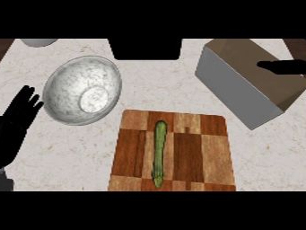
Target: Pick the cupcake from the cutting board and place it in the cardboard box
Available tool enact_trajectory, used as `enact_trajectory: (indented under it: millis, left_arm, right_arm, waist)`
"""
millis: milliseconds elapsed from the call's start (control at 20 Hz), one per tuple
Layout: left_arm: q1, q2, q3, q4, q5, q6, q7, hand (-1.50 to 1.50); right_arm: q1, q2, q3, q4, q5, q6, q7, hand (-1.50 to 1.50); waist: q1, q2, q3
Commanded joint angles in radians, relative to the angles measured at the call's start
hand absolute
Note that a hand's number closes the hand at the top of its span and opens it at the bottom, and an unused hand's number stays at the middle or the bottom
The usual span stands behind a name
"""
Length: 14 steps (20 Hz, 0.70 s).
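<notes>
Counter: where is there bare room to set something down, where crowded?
Bare counter lies left of the cutting board, below the bowl, beside the left hand; right of the board, below the cardboard box. Farther back it is crowded: bowl, box, right hand.

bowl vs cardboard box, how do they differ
The bowl is round and mottled grey-white; the cardboard box is angular, brown on top with a pale grey side. The bowl sits left of the cutting board's far end, the box right. The right hand is over the box's right edge; none is over the bowl. Both sit on the counter.
</notes>
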Motion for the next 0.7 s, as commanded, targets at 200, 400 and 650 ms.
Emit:
enact_trajectory:
  millis: [200,400,650]
  left_arm:
    - [0.045,-0.030,-0.003,-0.065,-0.001,-0.001,-0.001,0.00]
    - [0.019,-0.047,-0.047,-0.058,-0.049,0.019,0.015,0.00]
    - [0.003,-0.046,-0.027,-0.074,-0.032,0.026,0.057,0.00]
  right_arm:
    - [0.043,-0.151,-0.063,0.071,-0.158,0.146,-0.051,-1.50]
    - [0.008,-0.270,-0.077,0.168,-0.178,0.201,-0.120,-1.50]
    - [0.117,-0.238,-0.034,0.141,-0.200,0.195,-0.216,-1.50]
  waist:
    - [0.008,0.000,0.000]
    - [0.010,0.002,0.000]
    - [0.007,0.000,0.000]
